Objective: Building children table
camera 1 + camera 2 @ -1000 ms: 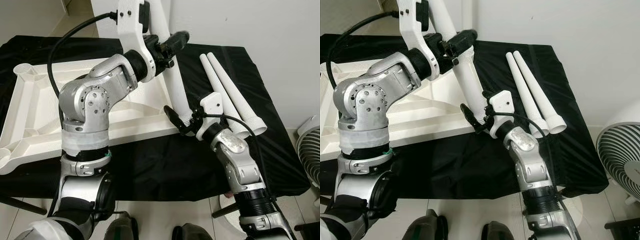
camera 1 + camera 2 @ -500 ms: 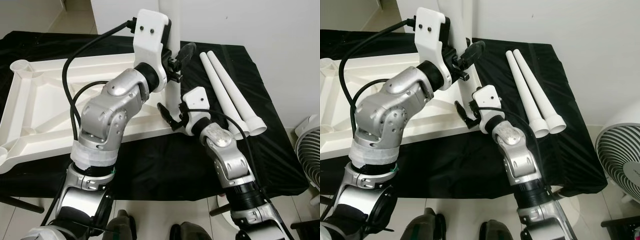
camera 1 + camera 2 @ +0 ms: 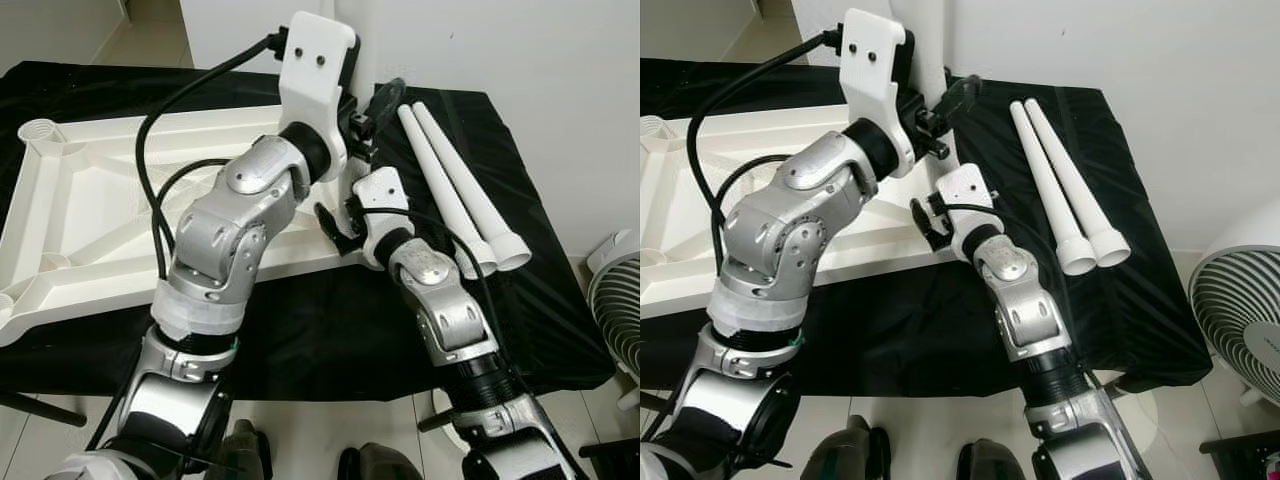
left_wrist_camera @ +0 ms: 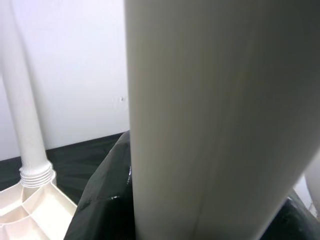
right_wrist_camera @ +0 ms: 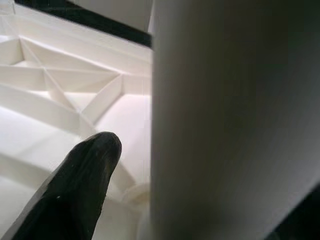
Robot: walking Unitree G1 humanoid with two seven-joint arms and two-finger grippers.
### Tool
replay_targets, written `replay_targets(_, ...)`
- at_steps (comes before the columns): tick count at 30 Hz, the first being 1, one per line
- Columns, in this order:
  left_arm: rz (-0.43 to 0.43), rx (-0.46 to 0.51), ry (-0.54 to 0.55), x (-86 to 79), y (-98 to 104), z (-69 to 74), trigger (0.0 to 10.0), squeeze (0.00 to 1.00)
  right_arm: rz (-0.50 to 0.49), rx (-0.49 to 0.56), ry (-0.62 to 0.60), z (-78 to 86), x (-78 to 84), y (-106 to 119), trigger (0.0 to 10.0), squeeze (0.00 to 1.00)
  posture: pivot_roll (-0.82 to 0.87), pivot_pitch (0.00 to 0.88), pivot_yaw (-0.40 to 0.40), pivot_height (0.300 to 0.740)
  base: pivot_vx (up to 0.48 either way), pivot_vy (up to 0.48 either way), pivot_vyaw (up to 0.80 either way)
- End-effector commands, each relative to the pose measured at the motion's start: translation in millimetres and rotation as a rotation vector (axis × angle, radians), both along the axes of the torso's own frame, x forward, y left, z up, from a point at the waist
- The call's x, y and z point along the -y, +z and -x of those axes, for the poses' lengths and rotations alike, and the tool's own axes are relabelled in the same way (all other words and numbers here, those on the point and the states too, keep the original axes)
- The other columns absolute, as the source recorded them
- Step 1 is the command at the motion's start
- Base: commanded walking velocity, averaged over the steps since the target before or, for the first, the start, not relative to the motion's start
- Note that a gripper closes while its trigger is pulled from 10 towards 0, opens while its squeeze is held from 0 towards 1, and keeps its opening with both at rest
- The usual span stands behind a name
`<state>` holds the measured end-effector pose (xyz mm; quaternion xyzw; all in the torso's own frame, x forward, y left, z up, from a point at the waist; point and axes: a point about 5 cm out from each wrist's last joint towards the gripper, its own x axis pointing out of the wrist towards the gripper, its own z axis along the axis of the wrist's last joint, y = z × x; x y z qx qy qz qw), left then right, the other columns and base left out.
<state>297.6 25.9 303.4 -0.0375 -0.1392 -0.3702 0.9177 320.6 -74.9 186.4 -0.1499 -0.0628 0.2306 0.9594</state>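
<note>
Both grippers are at the same white table leg (image 3: 930,60), which stands upright at the near right corner of the upside-down tabletop (image 3: 80,220). The left gripper (image 3: 368,105) has its black fingers wrapped round the leg up high, and the left wrist view has the leg pressed right against the lens, with another leg (image 4: 22,115) already standing in its corner socket behind. The right gripper (image 3: 335,222) is open around the leg down low, right at the corner of the tabletop; one finger (image 5: 75,190) sits beside the leg over the ribbed underside. My guess is the high grip keeps the leg vertical while the right gripper steers its end into the socket, so it doesn't cross-thread or tip. Can't tell if it's fully seated, since the base is hidden behind the arms. Two spare legs (image 3: 1065,190) lie side by side on the black cloth (image 3: 520,300) to the right, well apart from the action, waiting for their turn.
</note>
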Motion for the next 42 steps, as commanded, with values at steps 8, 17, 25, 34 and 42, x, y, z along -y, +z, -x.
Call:
replay_targets(8, 0.021, 0.040, -0.007, 7.8, 9.0, 3.7, 10.0, 0.00, 0.020, 0.010, -0.016, -8.4, 0.0, 2.5, 9.9, 0.00, -0.04, 0.015, -0.031, 0.740, 0.000, 0.000, 0.00)
replay_targets(17, 0.026, 0.045, 0.000, 7.7, 10.0, 3.5, 10.0, 0.00, 0.031, 0.022, -0.005, -9.0, 0.4, 0.5, 0.1, 0.00, -0.04, 0.016, -0.031, 0.740, 0.000, 0.000, 0.00)
replay_targets(25, 0.025, 0.044, 0.001, 7.9, 10.2, 3.1, 10.0, 0.00, 0.024, 0.016, -0.007, -9.1, 0.4, -0.3, 0.0, 0.00, -0.04, 0.015, -0.030, 0.740, 0.000, 0.000, 0.00)
replay_targets(34, 0.079, -0.034, -0.039, 5.3, 0.7, 0.1, 10.0, 1.00, -0.027, 0.025, -0.045, -12.8, 4.3, 2.9, 10.0, 0.00, -0.04, 0.023, -0.030, 0.740, 0.000, 0.000, 0.00)
replay_targets(42, 0.090, -0.029, -0.068, 0.3, -4.9, -1.1, 10.0, 1.00, -0.114, 0.031, -0.088, -17.2, 6.4, 8.5, 10.0, 0.00, -0.04, 0.026, -0.050, 0.740, 0.000, 0.000, 0.00)
